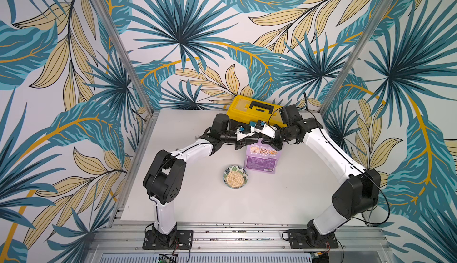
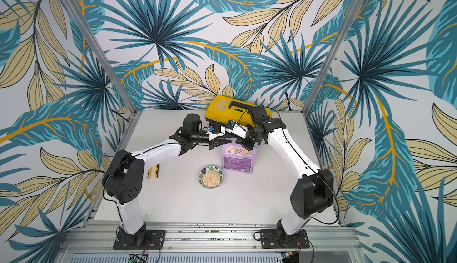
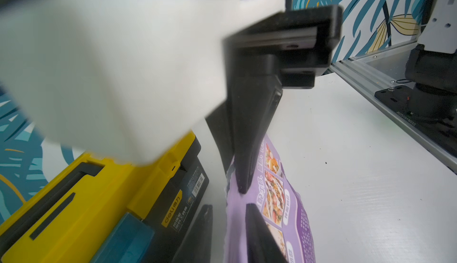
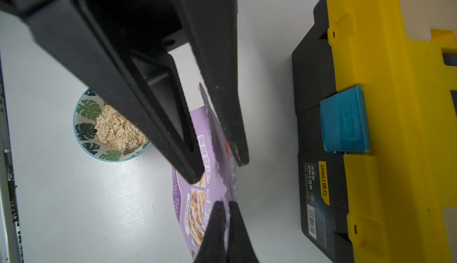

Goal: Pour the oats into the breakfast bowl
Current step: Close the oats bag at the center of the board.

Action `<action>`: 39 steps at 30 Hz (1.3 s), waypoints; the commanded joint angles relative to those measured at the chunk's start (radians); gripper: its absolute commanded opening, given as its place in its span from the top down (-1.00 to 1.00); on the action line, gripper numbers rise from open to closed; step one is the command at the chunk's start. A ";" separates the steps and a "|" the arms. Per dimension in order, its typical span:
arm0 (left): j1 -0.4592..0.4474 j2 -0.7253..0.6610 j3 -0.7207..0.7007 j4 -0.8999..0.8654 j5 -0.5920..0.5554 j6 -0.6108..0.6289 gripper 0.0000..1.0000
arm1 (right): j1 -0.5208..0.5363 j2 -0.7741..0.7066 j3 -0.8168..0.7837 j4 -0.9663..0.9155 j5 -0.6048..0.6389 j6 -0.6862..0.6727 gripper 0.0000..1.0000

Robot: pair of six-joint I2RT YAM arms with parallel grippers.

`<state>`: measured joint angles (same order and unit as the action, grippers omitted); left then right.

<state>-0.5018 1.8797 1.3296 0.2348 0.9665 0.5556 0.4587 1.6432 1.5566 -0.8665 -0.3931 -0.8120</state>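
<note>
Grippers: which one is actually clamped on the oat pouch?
The right gripper: its fingers pinch the top edge of the lilac pouch. The left gripper only straddles that edge, jaws apart, with a gap beside one finger.

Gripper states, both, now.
Left gripper: open, jaws astride the pouch top edge.
Right gripper: shut on the pouch's top edge.

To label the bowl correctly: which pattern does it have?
The bowl: white with green and dark leaves, blue rim; clearest in the right wrist view.
</note>
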 commanded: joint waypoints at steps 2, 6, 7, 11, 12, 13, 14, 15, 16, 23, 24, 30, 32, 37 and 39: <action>0.031 -0.018 -0.014 0.033 0.025 -0.035 0.48 | 0.011 -0.013 0.008 -0.019 -0.007 0.005 1.00; 0.031 -0.004 -0.008 0.028 0.045 -0.035 0.66 | 0.017 -0.013 0.011 -0.007 -0.018 0.012 0.94; 0.032 -0.001 -0.008 0.026 0.045 -0.036 0.70 | 0.019 -0.013 0.011 -0.005 -0.019 0.014 0.92; 0.031 0.005 -0.010 0.014 0.050 -0.030 0.81 | 0.024 -0.011 0.013 0.003 -0.025 0.017 0.84; 0.031 0.005 -0.011 0.011 0.054 -0.030 0.92 | 0.026 -0.010 0.013 0.005 -0.026 0.020 0.78; 0.032 0.007 -0.012 0.011 0.059 -0.029 1.00 | 0.028 -0.009 0.013 0.009 -0.029 0.021 0.73; 0.031 0.007 -0.013 0.011 0.063 -0.032 1.00 | 0.031 -0.007 0.013 0.012 -0.035 0.024 0.65; 0.030 0.006 -0.015 0.017 0.065 -0.036 1.00 | 0.036 -0.006 0.013 0.017 -0.038 0.026 0.58; 0.029 0.005 -0.018 0.024 0.066 -0.043 1.00 | 0.039 -0.001 0.012 0.021 -0.041 0.027 0.53; 0.027 -0.003 -0.041 0.130 0.075 -0.109 1.00 | 0.053 0.054 0.034 0.023 -0.036 0.027 0.70; 0.027 -0.004 -0.042 0.135 0.074 -0.112 1.00 | 0.052 0.056 0.036 0.022 -0.029 0.027 0.87; 0.027 -0.008 -0.043 0.135 0.069 -0.107 1.00 | 0.039 0.026 -0.002 0.034 0.025 0.022 0.82; 0.027 -0.010 -0.047 0.130 0.066 -0.100 1.00 | 0.025 0.014 -0.012 0.035 0.027 0.024 0.55; 0.027 -0.015 -0.049 0.112 0.064 -0.083 1.00 | 0.004 -0.003 -0.022 0.010 0.044 0.015 0.64; 0.027 -0.017 -0.051 0.112 0.064 -0.082 1.00 | -0.002 -0.006 -0.023 0.000 0.050 0.012 0.98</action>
<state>-0.4770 1.8797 1.2907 0.3264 1.0195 0.4652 0.4728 1.6650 1.5558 -0.8310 -0.3801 -0.8013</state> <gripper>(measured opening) 0.038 0.056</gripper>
